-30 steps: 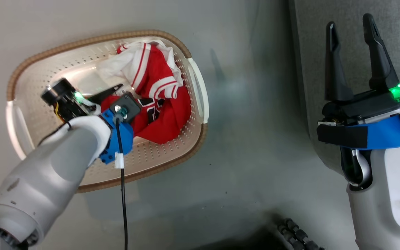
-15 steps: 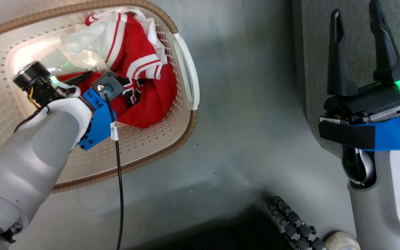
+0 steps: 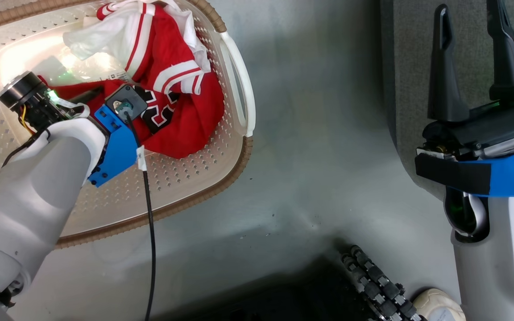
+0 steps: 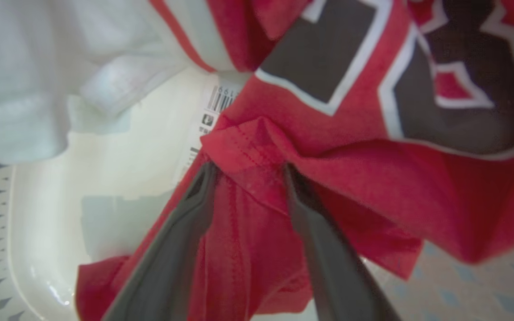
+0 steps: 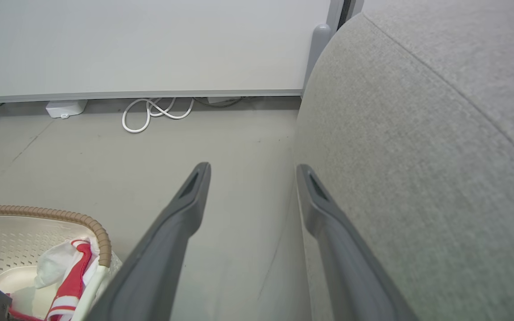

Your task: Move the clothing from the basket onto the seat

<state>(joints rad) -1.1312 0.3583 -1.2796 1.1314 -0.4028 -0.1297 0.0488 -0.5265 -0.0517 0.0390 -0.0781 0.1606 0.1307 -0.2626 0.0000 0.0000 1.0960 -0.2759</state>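
Left gripper (image 4: 249,169) is down inside the basket (image 3: 172,178), and its two fingers stand on both sides of a stitched fold of the red clothing (image 3: 181,129). The tips are partly under the cloth and some gap is between them, so I cannot tell if they really press the fold or only touch it. A white label (image 4: 219,100) with a barcode lies just beside this fold, on the pale bottom of the basket.

The clothing is in the basket, heaped at the end that is nearer to the seat (image 3: 413,67). It is red with white parts, striped trim and a black-and-white print. Some of it lies against the basket wall near the white handle.

The basket stands on the grey floor (image 3: 319,133), apart from the seat, with bare floor between them.

The right gripper (image 5: 252,167) is up in front of the rounded edge of the seat. Its fingers are wide apart and nothing is between them. A white cable (image 5: 150,111) lies on the floor by the wall.
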